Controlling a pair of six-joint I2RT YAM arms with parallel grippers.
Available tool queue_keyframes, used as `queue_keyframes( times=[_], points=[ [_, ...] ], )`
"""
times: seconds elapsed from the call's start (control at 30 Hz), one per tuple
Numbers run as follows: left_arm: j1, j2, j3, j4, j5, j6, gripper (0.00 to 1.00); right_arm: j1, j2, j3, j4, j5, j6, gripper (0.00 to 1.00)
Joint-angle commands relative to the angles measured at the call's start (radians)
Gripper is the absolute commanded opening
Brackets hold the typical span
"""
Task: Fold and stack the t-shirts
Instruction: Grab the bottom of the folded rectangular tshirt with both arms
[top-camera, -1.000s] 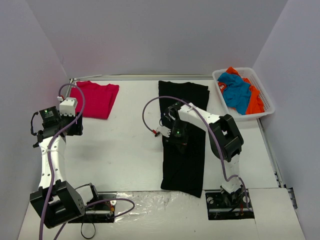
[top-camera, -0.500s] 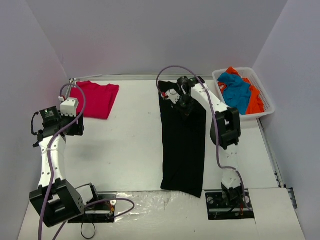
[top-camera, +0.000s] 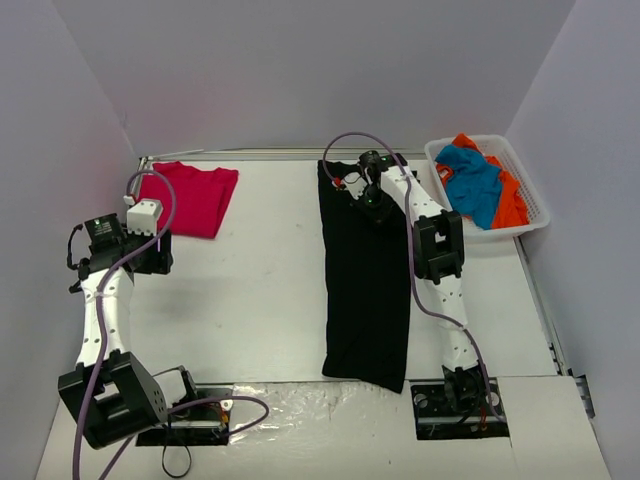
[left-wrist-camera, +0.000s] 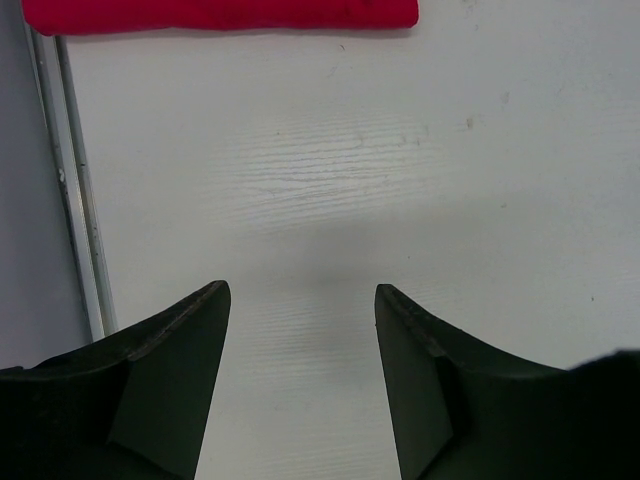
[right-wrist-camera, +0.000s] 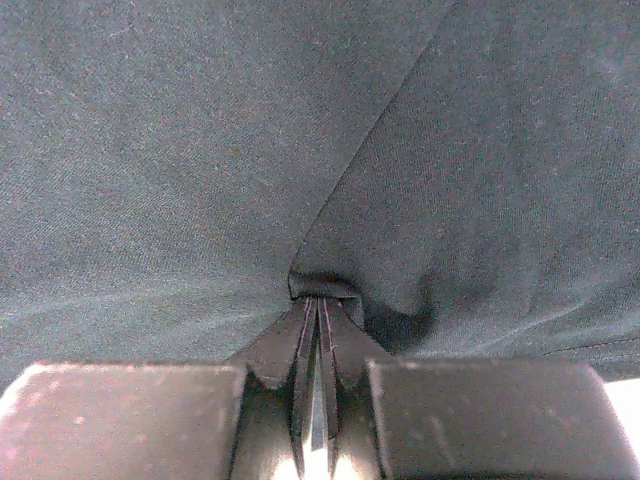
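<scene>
1. The right gripper has gone from the black shirt's middle to its far end. Fingers closed tight, pinching a fold of the cloth.
2. Black shirt lies as a long strip on the table, right of centre.
3. Left gripper spread wide over bare table, holding nothing; red shirt just beyond it.
4. Blue shirt and orange shirt heaped in the basket, far right.
</scene>
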Motion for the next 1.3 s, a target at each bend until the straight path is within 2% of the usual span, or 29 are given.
queue_keyframes(
  times=[0.0,0.2,0.33,0.73,0.87,1.07,1.27],
  points=[
    [-0.012,0.01,0.024,-0.005,0.024,0.011,0.59,-0.007,0.073,-0.026,-0.019,0.006,-0.01,0.0],
    [-0.021,0.03,0.027,-0.011,0.02,0.017,0.58,0.011,0.154,0.051,0.012,-0.026,-0.044,0.0],
    [-0.027,0.053,0.034,-0.019,0.012,0.022,0.59,0.031,0.202,0.181,0.065,-0.031,-0.044,0.0],
    [-0.03,0.125,0.052,-0.054,-0.062,0.037,0.59,0.07,0.228,0.223,0.597,-0.055,-0.042,0.0],
    [-0.032,0.122,0.046,-0.07,-0.078,0.048,0.59,0.091,0.323,0.354,0.682,0.048,-0.06,0.0],
    [-0.032,0.101,0.032,-0.057,-0.083,0.054,0.61,0.128,0.289,0.283,0.815,0.199,-0.106,0.0],
    [-0.032,0.075,0.029,-0.06,-0.045,0.059,0.62,0.139,0.084,0.084,0.845,0.242,-0.074,0.0]
  ],
)
